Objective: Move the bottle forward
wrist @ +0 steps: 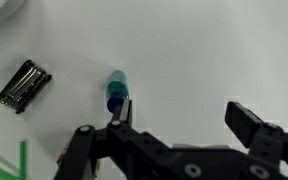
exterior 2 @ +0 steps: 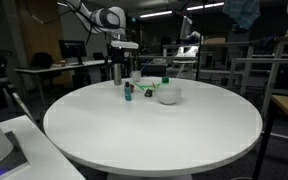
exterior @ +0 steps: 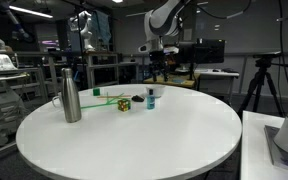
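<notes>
The small teal-blue bottle [exterior: 150, 98] with a dark blue top stands upright on the round white table [exterior: 134, 140], and it shows in both exterior views [exterior 2: 128, 92]. My gripper [exterior: 155, 66] hangs above and a little behind it, open and empty. In the wrist view the bottle [wrist: 116, 92] is seen from above. It lies just beyond the tip of the left finger, not between the jaws [wrist: 184, 118]. The space between the fingers shows only bare table.
A tall steel flask [exterior: 71, 93] stands at the table's left. A small multicoloured cube [exterior: 124, 103] sits close to the bottle and also shows in the wrist view [wrist: 24, 85]. A white bowl [exterior 2: 168, 95] is near the bottle. Green sticks lie on the table.
</notes>
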Controlling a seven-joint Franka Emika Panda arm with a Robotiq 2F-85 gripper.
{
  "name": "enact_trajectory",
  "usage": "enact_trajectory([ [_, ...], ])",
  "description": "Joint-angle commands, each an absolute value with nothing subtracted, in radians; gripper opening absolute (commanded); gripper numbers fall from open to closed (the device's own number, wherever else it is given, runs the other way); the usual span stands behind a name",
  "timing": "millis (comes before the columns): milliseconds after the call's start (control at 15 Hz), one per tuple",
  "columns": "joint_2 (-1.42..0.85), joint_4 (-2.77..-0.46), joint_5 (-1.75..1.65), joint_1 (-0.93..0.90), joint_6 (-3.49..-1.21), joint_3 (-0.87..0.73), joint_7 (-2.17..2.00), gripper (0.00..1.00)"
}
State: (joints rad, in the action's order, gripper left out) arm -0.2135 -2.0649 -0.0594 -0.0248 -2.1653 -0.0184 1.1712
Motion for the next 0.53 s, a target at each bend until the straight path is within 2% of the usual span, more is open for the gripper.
enact_trajectory([
  [0,-0.279,-1.976,-0.064,-0.003,-2.15,0.007,1.148,1.0],
  [467,-0.359,-1.893,-0.067,0.02,-2.137,0.006,1.162,1.0],
])
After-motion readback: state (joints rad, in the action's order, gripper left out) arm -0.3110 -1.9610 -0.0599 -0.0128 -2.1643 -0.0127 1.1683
